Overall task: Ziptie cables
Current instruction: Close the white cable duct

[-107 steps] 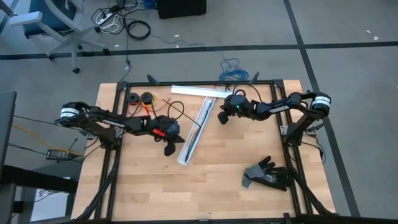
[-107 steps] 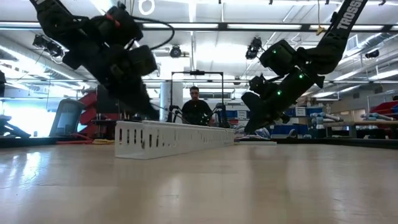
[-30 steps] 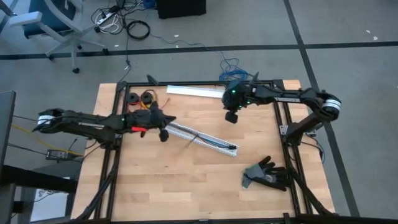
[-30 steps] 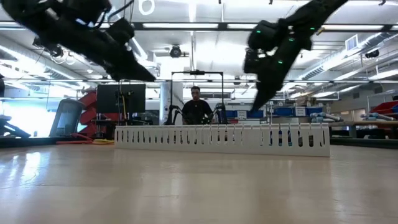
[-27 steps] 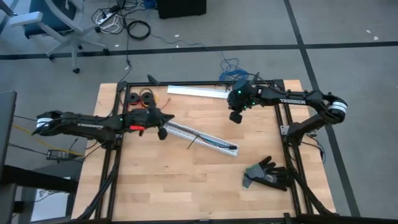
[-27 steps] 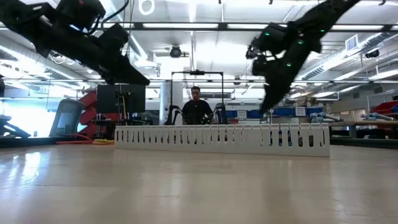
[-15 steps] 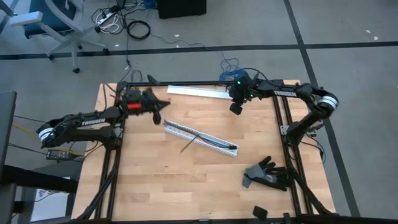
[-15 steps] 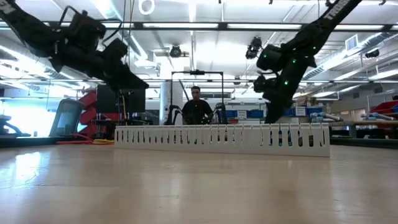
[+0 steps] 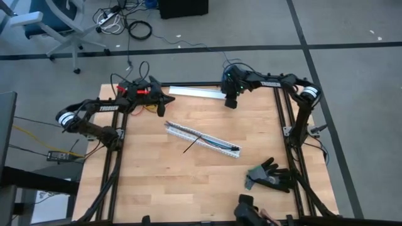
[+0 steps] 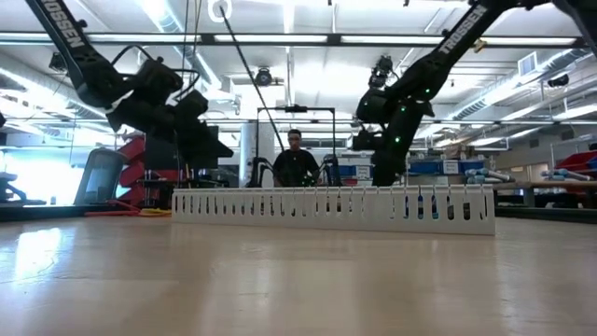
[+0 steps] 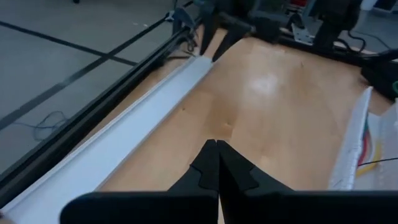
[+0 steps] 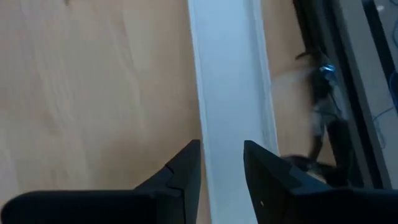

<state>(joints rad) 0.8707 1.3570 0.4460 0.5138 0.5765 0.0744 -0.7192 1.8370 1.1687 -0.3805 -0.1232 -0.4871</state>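
Risk: both arms sit at the table's (image 9: pixel 151 182) far edge, away from the work; the ziptie (image 9: pixel 193 144) is around the cables in the slotted duct (image 9: pixel 202 140), its tail sticking up, and could get knocked on approach. Right pincer (image 12: pixel 221 163): slightly spread, empty, over the flat white cover (image 12: pixel 227 74). Left pincer (image 11: pixel 214 147): pressed together, empty.

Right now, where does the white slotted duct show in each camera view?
High view: the slotted duct lies diagonally near the picture's centre.
Low view: side-on, spanning the middle.
Left wrist view: at the right edge.
Right wrist view: not in it.
Shared landmark: the flat white strip, beyond the duct in the high view, also shows in both wrist views.
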